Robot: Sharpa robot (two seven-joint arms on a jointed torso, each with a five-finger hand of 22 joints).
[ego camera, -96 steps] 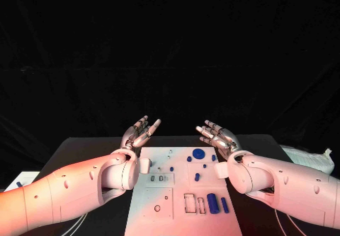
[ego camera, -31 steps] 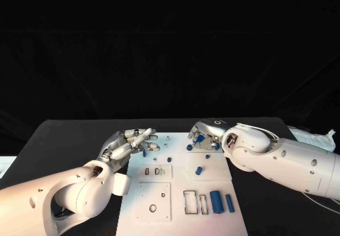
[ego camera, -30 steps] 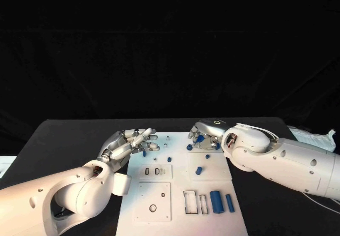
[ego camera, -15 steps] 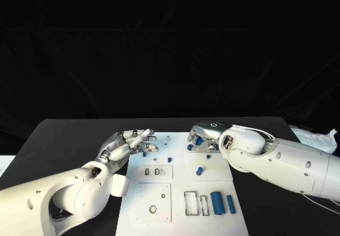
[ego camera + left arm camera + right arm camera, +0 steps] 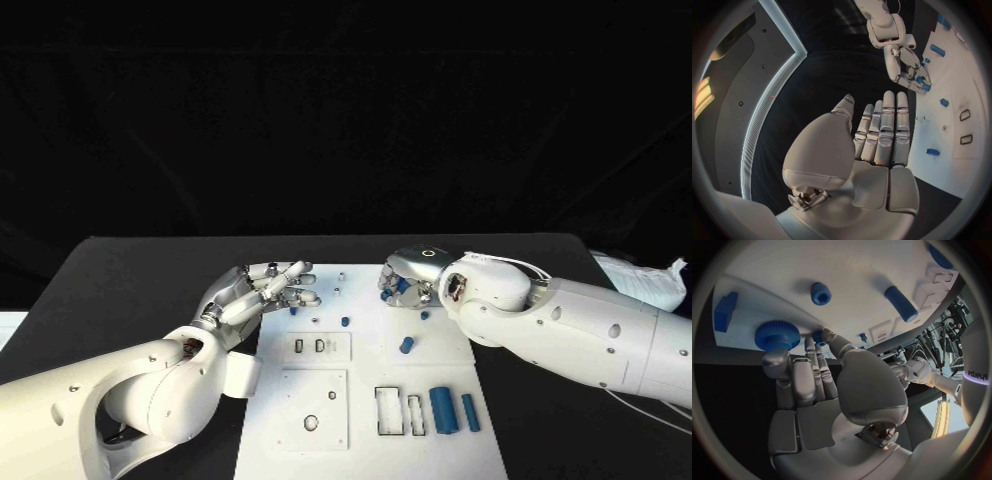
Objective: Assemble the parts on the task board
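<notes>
The white task board (image 5: 325,385) lies in the middle of the black table. My left hand (image 5: 267,290) hovers at its far left corner with the fingers apart and nothing in them. My right hand (image 5: 411,280) is down on the board's far part, fingertips against the rim of a blue gear (image 5: 776,335). Its thumb tip lies beside a small blue piece (image 5: 819,337). Whether the hand grips anything is unclear. The left wrist view shows the right hand (image 5: 907,70) bent over blue pieces. A blue peg (image 5: 407,346) lies mid-board, and two blue cylinders (image 5: 441,410) lie near the front right.
Small blue pegs (image 5: 345,321) stand near the left hand, by two slots (image 5: 309,346). A rectangular recess (image 5: 389,412) is next to the cylinders. A blue block (image 5: 724,312) sits beside the gear. A white bag (image 5: 642,280) lies at the table's right edge.
Three seconds ago both hands were raised beyond the board's far edge; now the right one is lowered onto its far part, the left still raised. In the last second the right arm shifted slightly; the left hand stayed.
</notes>
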